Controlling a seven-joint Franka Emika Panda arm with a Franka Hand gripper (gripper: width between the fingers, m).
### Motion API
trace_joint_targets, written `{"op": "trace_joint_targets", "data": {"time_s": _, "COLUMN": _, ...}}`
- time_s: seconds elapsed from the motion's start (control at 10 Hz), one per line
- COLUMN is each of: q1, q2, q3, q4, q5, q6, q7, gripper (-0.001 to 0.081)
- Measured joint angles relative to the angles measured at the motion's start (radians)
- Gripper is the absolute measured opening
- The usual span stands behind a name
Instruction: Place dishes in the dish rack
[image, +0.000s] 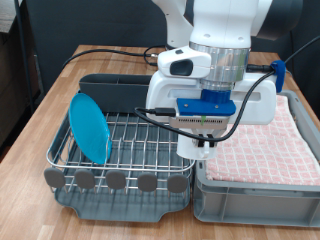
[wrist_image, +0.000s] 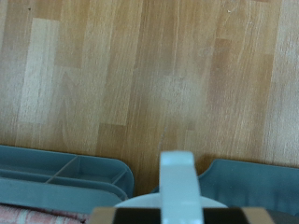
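Observation:
The bright-blue plate stands on edge in the chrome wire dish rack, at the exterior view's left. My gripper hangs over the rack's right end, next to the grey bin. It is shut on a small white thing that looks like the white mug. The mug hangs just above the wires. In the wrist view the mug shows as a pale shape at the frame's edge, over bare wood. The wooden spoon is out of view.
A grey plastic bin holding a pink checked cloth stands against the rack on the exterior view's right. Round grey tabs line the rack's near edge. A black cable runs across the wooden table.

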Motion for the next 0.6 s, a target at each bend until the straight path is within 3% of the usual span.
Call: {"op": "trace_joint_targets", "data": {"time_s": 0.6, "q1": -0.035, "q2": 0.039, "q3": 0.021, "q4": 0.009, "q5": 0.015, "q6": 0.028, "q7": -0.035, "gripper": 0.0072}}
